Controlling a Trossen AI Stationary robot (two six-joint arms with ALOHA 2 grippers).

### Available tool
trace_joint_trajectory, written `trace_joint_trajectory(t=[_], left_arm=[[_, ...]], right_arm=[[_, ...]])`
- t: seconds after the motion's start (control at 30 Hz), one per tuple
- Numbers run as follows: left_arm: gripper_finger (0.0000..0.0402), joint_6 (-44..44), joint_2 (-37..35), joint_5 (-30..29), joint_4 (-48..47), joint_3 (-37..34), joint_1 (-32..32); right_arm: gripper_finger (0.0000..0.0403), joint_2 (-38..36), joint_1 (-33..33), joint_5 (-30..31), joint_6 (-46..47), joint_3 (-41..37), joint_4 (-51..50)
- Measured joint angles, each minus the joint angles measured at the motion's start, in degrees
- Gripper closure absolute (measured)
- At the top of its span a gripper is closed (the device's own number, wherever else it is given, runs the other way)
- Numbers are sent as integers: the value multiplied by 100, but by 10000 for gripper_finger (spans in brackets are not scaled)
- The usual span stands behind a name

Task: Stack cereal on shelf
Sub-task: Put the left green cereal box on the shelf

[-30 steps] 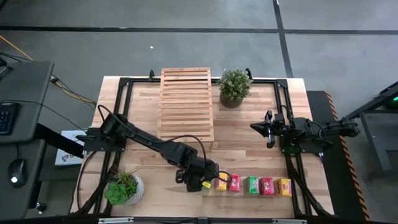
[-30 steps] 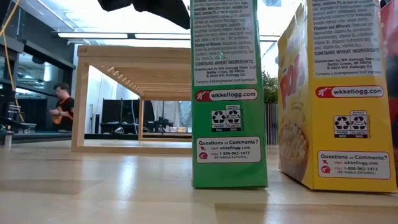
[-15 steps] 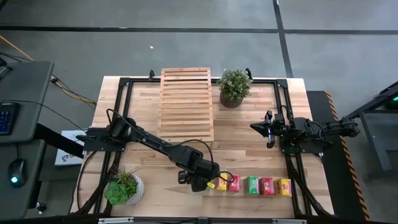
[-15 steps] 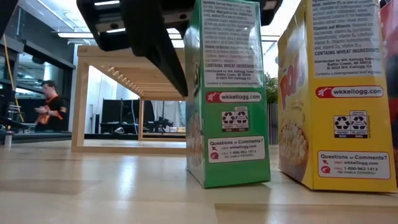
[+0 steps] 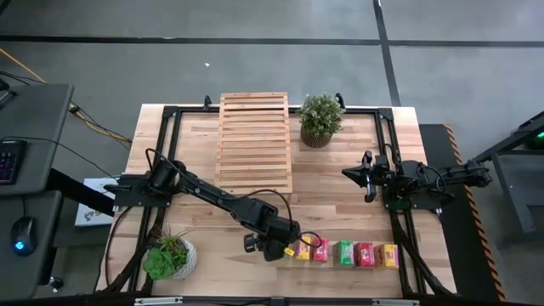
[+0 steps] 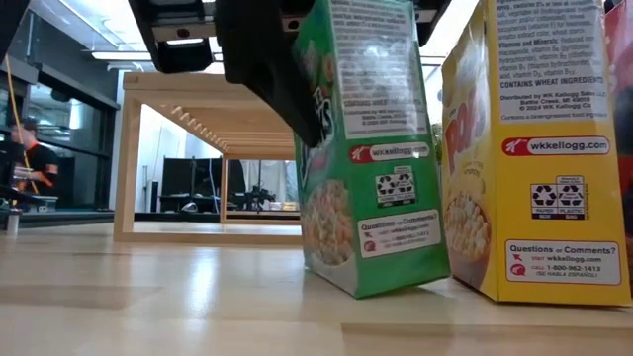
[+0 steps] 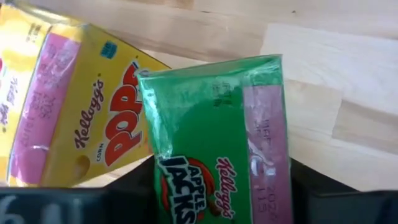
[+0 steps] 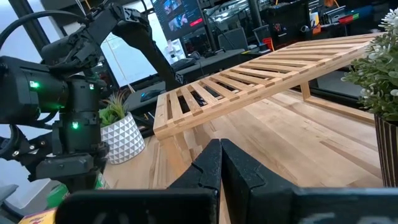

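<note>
A row of small cereal boxes stands near the table's front edge: yellow (image 5: 302,250), red (image 5: 320,249), green (image 5: 344,252), red (image 5: 364,253), yellow (image 5: 389,255). My left gripper (image 5: 280,249) is at the row's left end. It is shut on another green cereal box (image 6: 371,168), which is mostly hidden under it in the high view. The shelf (image 5: 253,143), a light-wood slatted rack, stands at the table's far middle. My right gripper (image 5: 353,172) waits shut at the right side, holding nothing. My left gripper (image 7: 224,196) pinches the green box between its two fingers, near the box's top. One finger (image 6: 272,84) lies on the broad printed face (image 6: 315,94); the other is mostly hidden behind the box. The fingers slant down from above. The box tilts, its lower near corner (image 6: 356,294) at the tabletop.
A yellow box (image 6: 534,148) stands close beside the green one (image 7: 74,106). One potted plant (image 5: 320,119) stands right of the shelf. Another (image 5: 168,255), in a white pot, is at the front left. Black frame rails (image 5: 166,153) run along the table's sides.
My left gripper has come down over the green box at the row's left end and shut on it. The box, upright before, has turned about and now tilts, its printed front partly facing the low camera.
</note>
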Motion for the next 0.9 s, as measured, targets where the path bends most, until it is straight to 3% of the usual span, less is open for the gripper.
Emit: trace_joint_trajectory(t=[0.2, 0.4, 0.57, 0.7, 0.77, 0.83, 0.9], left_arm=[[255, -496, -323, -42, -218, 0, 11], [239, -1343, -1432, -357, -967, 0, 200], [237, -1909, -2895, -1519, -1160, 2, 434], [237, -2318, -3874, -3277, -1069, 11, 803], [237, -2785, -4199, -4095, -1060, 13, 1273], [237, -3491, -4413, -4368, -1118, 13, 1957], [236, -4292, -4518, -4134, -1233, 13, 2789]], right_arm=[[402, 0, 2, 0, 0, 0, -2], [402, 0, 0, 0, 0, -2, 0], [402, -2, 2, 0, -1, 0, 0], [402, -4, 0, 0, 0, 0, 0], [402, -4, 1, 0, 0, -1, 0], [402, -4, 2, 0, 0, -2, 0], [402, -4, 0, 0, 0, 0, 0]])
